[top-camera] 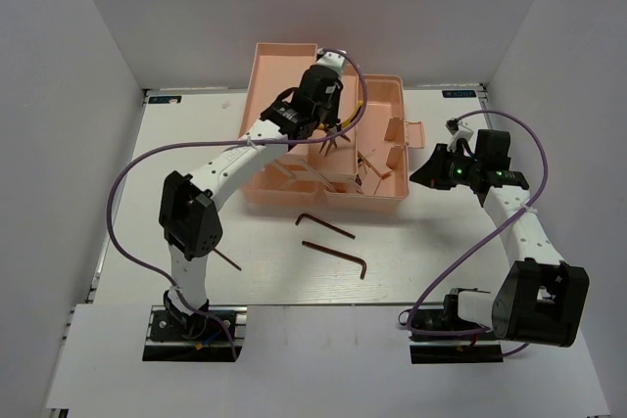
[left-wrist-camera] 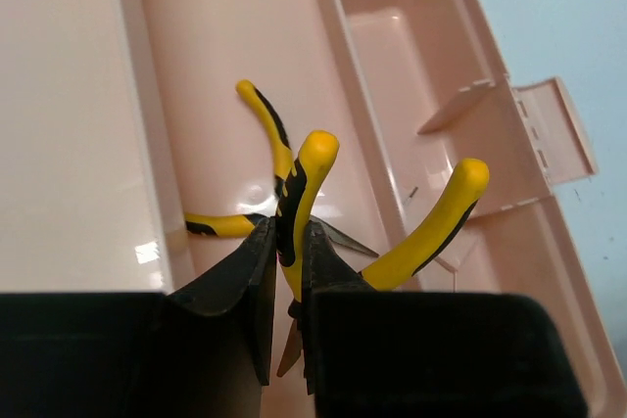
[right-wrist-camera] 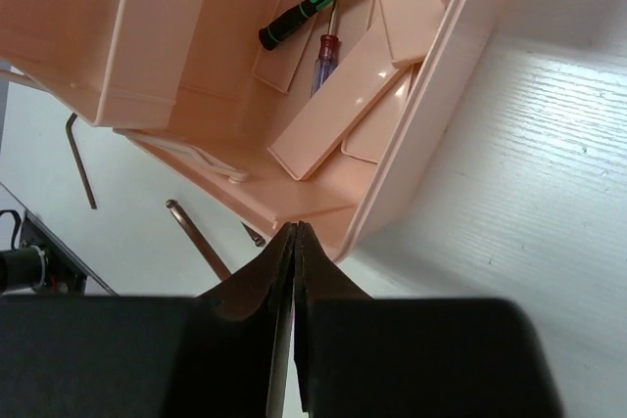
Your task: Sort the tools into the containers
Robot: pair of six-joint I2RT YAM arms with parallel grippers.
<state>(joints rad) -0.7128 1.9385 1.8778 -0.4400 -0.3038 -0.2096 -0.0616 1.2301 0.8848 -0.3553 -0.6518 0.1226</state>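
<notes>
My left gripper (top-camera: 331, 136) is shut on one handle of yellow-handled pliers (left-wrist-camera: 306, 183) and holds them over the salmon-pink toolbox (top-camera: 377, 205), nose pointing down. A second pair of yellow pliers (left-wrist-camera: 263, 122) lies in the compartment below. My right gripper (top-camera: 421, 175) hangs shut just off the toolbox's right side, with nothing seen in it (right-wrist-camera: 294, 232). Two thin screwdrivers, one green-and-black (right-wrist-camera: 304, 12) and one red-and-blue (right-wrist-camera: 323, 58), lie in a tray. Three brown hex keys lie on the table: one (top-camera: 323, 225), another (top-camera: 335, 258), and a third (top-camera: 227, 258) by the left arm.
The toolbox lid (top-camera: 284, 54) stands open on the left. A side latch flap (top-camera: 413, 132) sticks out on the right, close to my right gripper. Loose pink dividers (right-wrist-camera: 338, 100) lie slanted in the tray. White walls enclose the table on three sides.
</notes>
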